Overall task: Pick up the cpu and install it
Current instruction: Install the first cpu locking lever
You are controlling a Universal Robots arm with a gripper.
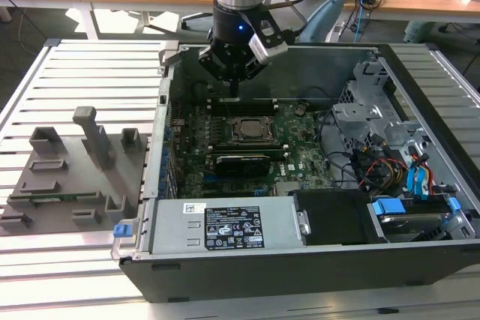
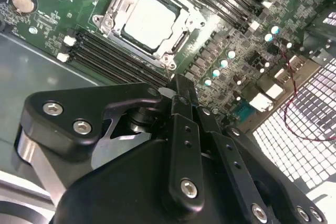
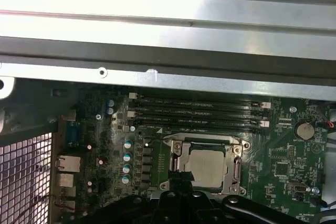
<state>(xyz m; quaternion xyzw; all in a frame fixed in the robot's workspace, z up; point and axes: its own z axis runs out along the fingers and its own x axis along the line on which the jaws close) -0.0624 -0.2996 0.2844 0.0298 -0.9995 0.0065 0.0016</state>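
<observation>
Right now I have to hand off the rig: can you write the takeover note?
Gripper: hangs over the open computer case, above the far side of the motherboard; nothing visible in it.
Cpu: lies flat inside the socket frame, silver top up, as both wrist views show.
Done: the cpu is seated in the socket.
Left: I cannot tell whether the frame is latched.

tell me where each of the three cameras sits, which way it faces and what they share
exterior view: off the arm, above the open computer case, looking down; arm and gripper hang over the motherboard.
second wrist view: on the arm, looking past the gripper at the cpu in its socket.
first wrist view: on the arm, facing the motherboard and case wall; gripper body at the edge.
shared: both wrist views show the cpu.
</observation>
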